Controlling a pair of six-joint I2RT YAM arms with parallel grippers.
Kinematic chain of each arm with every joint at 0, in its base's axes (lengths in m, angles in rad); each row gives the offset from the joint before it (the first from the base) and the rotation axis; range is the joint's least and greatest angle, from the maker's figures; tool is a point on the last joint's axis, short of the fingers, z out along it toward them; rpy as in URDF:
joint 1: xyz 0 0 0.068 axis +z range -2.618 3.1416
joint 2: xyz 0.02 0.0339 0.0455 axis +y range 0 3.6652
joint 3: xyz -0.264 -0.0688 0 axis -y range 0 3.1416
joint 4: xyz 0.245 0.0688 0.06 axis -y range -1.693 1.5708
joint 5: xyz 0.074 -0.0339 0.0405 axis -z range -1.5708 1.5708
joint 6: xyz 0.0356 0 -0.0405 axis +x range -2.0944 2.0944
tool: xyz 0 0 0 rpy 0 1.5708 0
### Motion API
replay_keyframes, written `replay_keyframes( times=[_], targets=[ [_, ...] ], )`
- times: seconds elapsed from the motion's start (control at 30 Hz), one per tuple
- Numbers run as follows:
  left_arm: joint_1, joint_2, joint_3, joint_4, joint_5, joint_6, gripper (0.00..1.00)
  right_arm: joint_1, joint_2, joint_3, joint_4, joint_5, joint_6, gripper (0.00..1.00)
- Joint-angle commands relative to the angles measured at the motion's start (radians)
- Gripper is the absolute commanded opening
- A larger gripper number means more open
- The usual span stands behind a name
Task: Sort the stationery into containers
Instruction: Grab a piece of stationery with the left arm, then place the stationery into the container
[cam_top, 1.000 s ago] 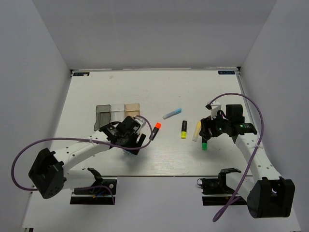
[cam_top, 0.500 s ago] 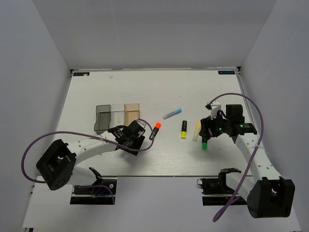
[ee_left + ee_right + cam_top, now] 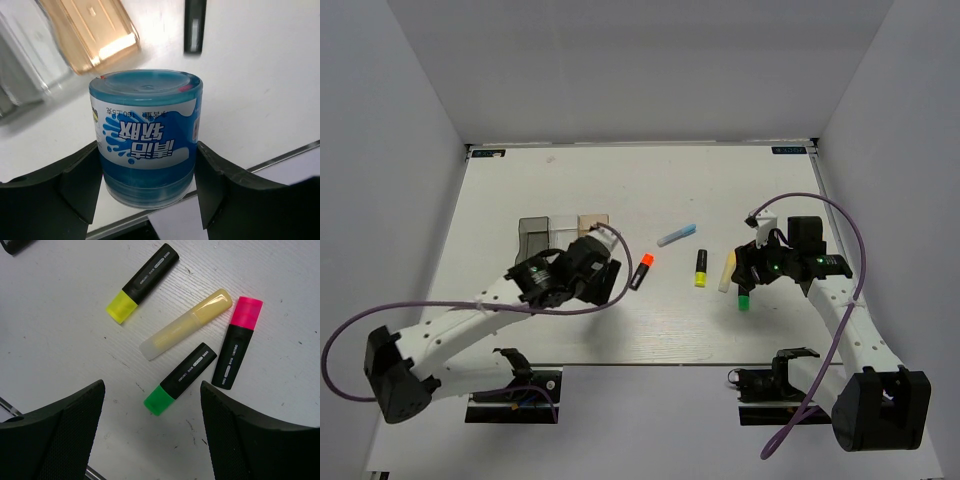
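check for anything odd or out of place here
Nothing stands out: the markers lie loose but intact, the bins stand upright, and the left gripper holds the tub squarely.

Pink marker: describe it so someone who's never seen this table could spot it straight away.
On the white table, go to the cluster below the right gripper. In the right wrist view, the pink marker lies rightmost, beside the green marker. Only its cap is pink.

Glossy plastic tub [image 3: 147, 137]; translucent amber bin [image 3: 107, 47]
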Motion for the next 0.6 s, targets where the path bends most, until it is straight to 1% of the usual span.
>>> replay_keyframes(
  times=[0.0,0.1,0.13,0.17,0.23,0.27,0.3,0.37,0.4,0.43,0.57],
  targets=[
    [0.058,-0.085,0.134,-0.088,-0.022,0.017,0.00,0.004,-0.018,0.040,-0.012,-0.021,-0.011,0.79],
    [0.149,-0.070,0.236,-0.147,-0.091,0.043,0.00,0.005,-0.018,0.043,-0.010,-0.024,-0.007,0.79],
    [0.246,-0.059,0.246,-0.161,-0.114,0.051,0.00,0.002,-0.017,0.044,-0.012,-0.023,-0.007,0.79],
    [0.282,-0.030,0.250,-0.159,-0.112,0.055,0.00,0.005,-0.020,0.044,-0.013,-0.023,-0.005,0.79],
    [0.446,-0.005,0.266,-0.152,-0.076,0.059,0.00,0.002,-0.018,0.044,-0.015,-0.026,-0.004,0.79],
    [0.483,0.036,0.263,-0.144,-0.030,0.065,0.00,0.004,-0.021,0.046,-0.020,-0.024,-0.004,0.79],
    [0.566,0.050,0.258,-0.141,-0.007,0.068,0.00,0.002,-0.023,0.046,-0.017,-0.026,-0.004,0.79],
    [0.681,0.096,0.244,-0.101,0.059,0.083,0.00,0.005,-0.027,0.041,-0.017,-0.026,-0.004,0.79],
    [0.700,0.105,0.240,-0.086,0.073,0.086,0.00,0.005,-0.027,0.041,-0.015,-0.026,-0.004,0.79],
    [0.747,0.121,0.238,-0.066,0.079,0.089,0.00,0.002,-0.027,0.040,-0.018,-0.026,-0.004,0.79],
    [0.784,0.209,0.267,-0.034,0.121,0.103,0.00,0.004,-0.023,0.041,-0.015,-0.024,-0.004,0.79]
  ],
)
